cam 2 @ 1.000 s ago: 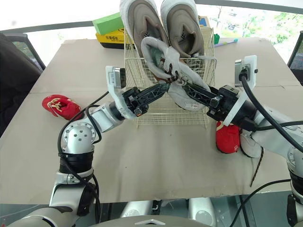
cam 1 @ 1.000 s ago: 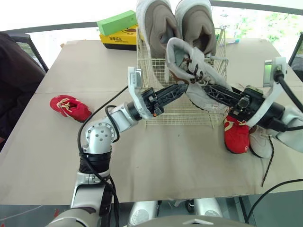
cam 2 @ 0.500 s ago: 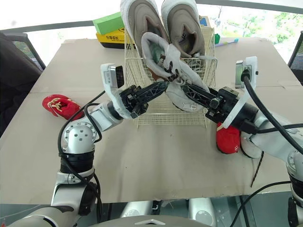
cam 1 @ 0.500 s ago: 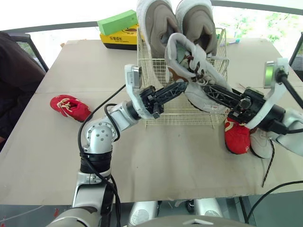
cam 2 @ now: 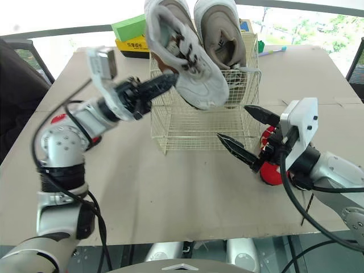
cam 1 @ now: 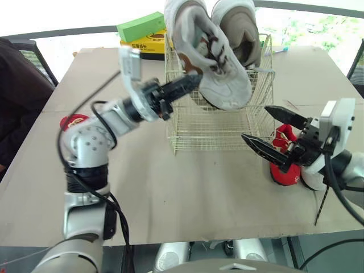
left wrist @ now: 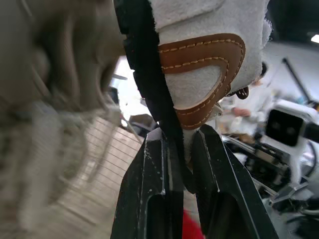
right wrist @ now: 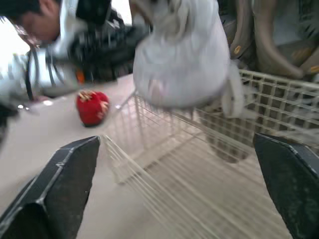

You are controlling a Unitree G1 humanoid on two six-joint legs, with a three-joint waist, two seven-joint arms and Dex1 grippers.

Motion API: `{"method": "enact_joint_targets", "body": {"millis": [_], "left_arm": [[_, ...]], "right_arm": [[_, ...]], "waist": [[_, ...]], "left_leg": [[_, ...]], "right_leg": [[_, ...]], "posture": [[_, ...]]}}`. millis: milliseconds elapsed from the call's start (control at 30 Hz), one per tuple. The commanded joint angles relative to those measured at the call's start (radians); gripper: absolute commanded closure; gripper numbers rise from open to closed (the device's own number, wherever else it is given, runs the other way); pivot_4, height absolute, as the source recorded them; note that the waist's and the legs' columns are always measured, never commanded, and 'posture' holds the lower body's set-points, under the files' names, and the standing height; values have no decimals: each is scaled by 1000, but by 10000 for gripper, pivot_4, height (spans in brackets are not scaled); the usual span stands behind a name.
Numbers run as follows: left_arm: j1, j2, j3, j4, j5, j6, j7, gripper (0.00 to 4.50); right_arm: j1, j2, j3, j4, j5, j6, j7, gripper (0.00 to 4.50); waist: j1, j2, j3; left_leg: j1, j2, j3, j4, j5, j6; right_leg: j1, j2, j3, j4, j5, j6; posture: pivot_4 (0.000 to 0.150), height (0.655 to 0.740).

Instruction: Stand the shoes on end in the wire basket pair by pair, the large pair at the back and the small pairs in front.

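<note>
Left gripper (cam 1: 190, 82) pinches a white shoe (cam 1: 220, 74) over the basket (cam 1: 210, 133); right gripper (cam 1: 255, 122) gapes wide, empty, beside it

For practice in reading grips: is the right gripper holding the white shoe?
No, the right gripper hangs open near the basket, apart from the white shoe, which the left gripper grips.

The top edge cuts off the two large shoes (cam 1: 239, 25) you see in the basket. Your left arm (cam 1: 91, 142) hides nearly all of the left red shoe (cam 1: 68, 120), leaving you a sliver. The right gripper (cam 1: 255, 122) and its wrist cover part of the right red shoe (cam 1: 284, 170) and most of the white shoe (cam 1: 311, 177) beside it. In the right wrist view the held shoe (right wrist: 184, 64) is a blur, and in the left wrist view so is the basket (left wrist: 107, 154).
</note>
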Motion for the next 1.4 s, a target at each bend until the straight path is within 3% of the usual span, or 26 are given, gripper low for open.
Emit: {"method": "enact_joint_targets", "body": {"millis": [33,167,200,367,700,900,933,1000,1167,1267,1400], "left_arm": [[-149,152,-11,69,117,-32,-128,44037],[-214,226,-67,144,238,-101,-231,44037],[-231,234,-81,169,280,-131,-249,44037],[-280,250,-124,254,421,-232,-306,44037],[-155,237,-223,246,662,-498,-382,44037],[-122,243,-227,280,695,-500,-421,44037],[-119,249,-227,281,696,-498,-436,33991],[-117,253,-214,278,686,-494,-452,28552],[-130,251,-137,266,614,-440,-462,5967],[-133,248,-82,250,554,-384,-456,5967],[-139,227,41,158,321,-178,-424,5967]], "right_arm": [[152,24,-224,-49,-72,-114,169,0],[240,67,-367,14,-83,-173,260,0],[255,55,-402,45,-33,-157,309,0],[313,16,-488,67,-62,-149,416,0],[329,35,-444,69,-106,-148,472,0],[332,53,-416,67,-115,-148,481,0],[335,57,-411,68,-123,-152,484,0],[347,63,-402,68,-132,-153,495,0],[366,77,-394,66,-151,-157,514,0],[371,82,-391,71,-155,-158,524,0],[371,78,-372,95,-206,-138,491,0]], "waist": [[4,-2,1],[1,-5,2],[2,-5,2],[0,-5,2],[1,-5,1],[2,-5,1],[2,-5,1],[1,-5,1],[0,-5,1],[1,-5,1],[1,-5,1]], "left_leg": [[1,0,1,0,0,0],[-1,1,0,0,0,0],[0,1,0,-1,0,0],[1,1,2,-1,0,0],[2,2,4,-1,0,0],[0,2,3,-1,-1,1],[0,2,3,-1,-1,1],[1,2,3,-1,-1,1],[2,2,4,-1,-1,1],[2,2,4,-1,-1,1],[2,2,3,0,-1,1]], "right_leg": [[0,-1,1,0,0,0],[0,1,0,-1,0,0],[0,0,0,-2,0,0],[1,0,1,-2,0,-1],[1,-2,2,-2,0,0],[0,-2,1,-2,1,0],[0,-2,1,-2,1,0],[0,-2,1,-2,1,0],[0,-2,2,1,1,0],[0,-2,2,1,1,0],[0,-2,1,1,1,0]], "posture": [[1500,7400],[1500,7400],[1500,7400],[1500,7400],[1500,7400],[1500,7400],[1500,7400],[1500,7400],[1500,7400],[1500,7400],[1500,7400]]}}
